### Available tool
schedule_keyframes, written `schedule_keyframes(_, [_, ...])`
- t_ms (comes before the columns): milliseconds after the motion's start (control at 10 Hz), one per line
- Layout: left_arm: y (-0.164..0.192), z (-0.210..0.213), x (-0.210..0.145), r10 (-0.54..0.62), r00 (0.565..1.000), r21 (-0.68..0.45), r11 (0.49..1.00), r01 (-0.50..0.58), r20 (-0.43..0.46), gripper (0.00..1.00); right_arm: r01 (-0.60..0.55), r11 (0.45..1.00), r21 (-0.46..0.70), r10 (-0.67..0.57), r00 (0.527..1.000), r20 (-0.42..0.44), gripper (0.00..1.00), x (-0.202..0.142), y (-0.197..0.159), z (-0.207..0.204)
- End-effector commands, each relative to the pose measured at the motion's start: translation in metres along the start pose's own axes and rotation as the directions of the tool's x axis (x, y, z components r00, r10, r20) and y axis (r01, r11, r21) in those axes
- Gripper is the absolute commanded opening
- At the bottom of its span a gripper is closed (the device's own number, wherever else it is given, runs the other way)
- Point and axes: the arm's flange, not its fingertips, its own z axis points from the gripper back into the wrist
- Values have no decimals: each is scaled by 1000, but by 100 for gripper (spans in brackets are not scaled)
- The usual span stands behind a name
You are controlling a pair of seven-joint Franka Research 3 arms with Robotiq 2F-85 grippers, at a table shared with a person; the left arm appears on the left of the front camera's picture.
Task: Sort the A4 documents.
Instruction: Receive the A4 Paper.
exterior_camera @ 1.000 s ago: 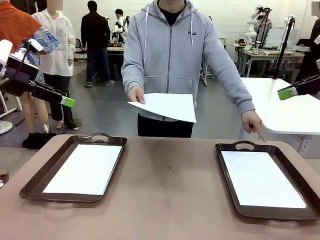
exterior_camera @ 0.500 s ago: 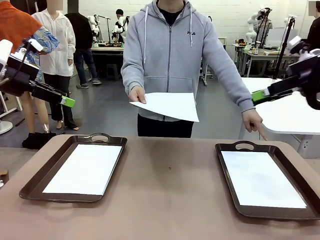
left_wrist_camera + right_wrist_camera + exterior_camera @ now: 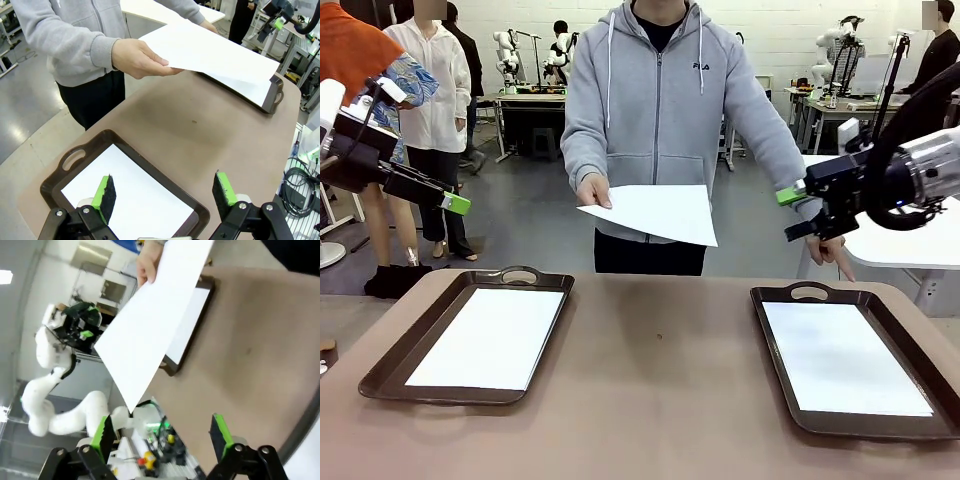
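The person's hand (image 3: 592, 190) holds one A4 sheet (image 3: 655, 213) in the air between the two pincers. Right gripper (image 3: 792, 214) and left gripper (image 3: 458, 204) both gape, empty. More sheets lie in two brown trays (image 3: 390, 365) below; the left wrist view shows one tray directly beneath its fingers (image 3: 105, 193).

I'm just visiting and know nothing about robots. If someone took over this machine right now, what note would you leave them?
Left hand: open, holding nothing, raised over the left tray.
Right hand: open, holding nothing, up in the air near the person's offered sheet.
Papers: one sheet lies in the left tray, one in the right tray; the person's hand holds the third out above the table's far edge, while their other hand points at the right tray.
Done: two sheets sit in trays.
Left: take the offered sheet and probably place it in the right tray.
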Motion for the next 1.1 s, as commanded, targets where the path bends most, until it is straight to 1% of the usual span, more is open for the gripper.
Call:
schedule_keyframes(0, [0,0,-1,-1,1000,-7,1000,1,11,100,113,991,74,-115,993,16,100,20,4,-24])
schedule_keyframes(300, [0,0,-1,-1,1000,-7,1000,1,11,100,201,966,165,-208,978,26,100,35,-3,-59])
schedule_keyframes(500, [0,0,-1,-1,1000,-7,1000,1,11,100,253,949,185,-259,966,10,100,40,-11,-78])
schedule_keyframes(700, [0,0,-1,-1,1000,-7,1000,1,11,100,289,934,209,-297,955,10,100,44,-18,-92])
schedule_keyframes(900, [0,0,-1,-1,1000,-7,1000,1,11,100,331,904,271,-349,937,19,100,48,-21,-104])
schedule_keyframes(1000, [0,0,-1,-1,1000,-7,1000,1,11,100,340,897,282,-359,933,15,100,51,-22,-110])
